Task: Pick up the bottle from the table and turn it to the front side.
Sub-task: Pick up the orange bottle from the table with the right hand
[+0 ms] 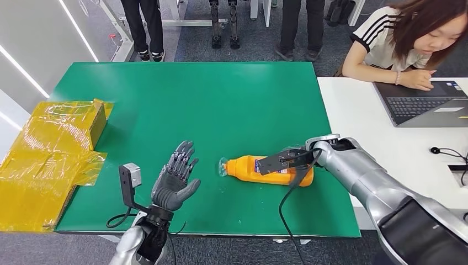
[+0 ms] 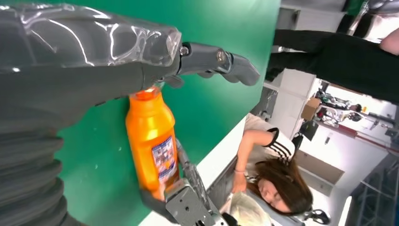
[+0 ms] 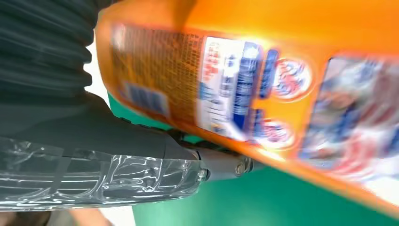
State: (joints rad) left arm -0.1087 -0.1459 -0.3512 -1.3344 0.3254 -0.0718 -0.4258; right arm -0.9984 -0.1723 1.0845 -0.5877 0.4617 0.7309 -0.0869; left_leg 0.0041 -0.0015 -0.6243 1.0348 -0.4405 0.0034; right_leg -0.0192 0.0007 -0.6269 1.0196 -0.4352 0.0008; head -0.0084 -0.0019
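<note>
An orange bottle (image 1: pixel 247 168) with a clear cap is on its side, seen against the green table (image 1: pixel 209 99), cap toward my left hand. Its printed label (image 2: pixel 164 159) faces the left wrist camera. My right hand (image 1: pixel 288 163) wraps the bottle's base end, half hidden under the wrist bracket. The right wrist view has the blurred bottle (image 3: pixel 282 56) lying right against the thumb (image 3: pixel 141 136). My left hand (image 1: pixel 174 179) hovers a short way from the cap, fingers spread, holding nothing. I cannot tell if the bottle is off the table.
Yellow wrapped boxes (image 1: pixel 49 160) sit at the table's left edge. A white table (image 1: pixel 359 121) adjoins on the right, with a laptop (image 1: pixel 425 102) and a seated person (image 1: pixel 403 38). People (image 1: pixel 143 27) stand beyond the far edge. A black cable (image 1: pixel 287 204) hangs from my right wrist.
</note>
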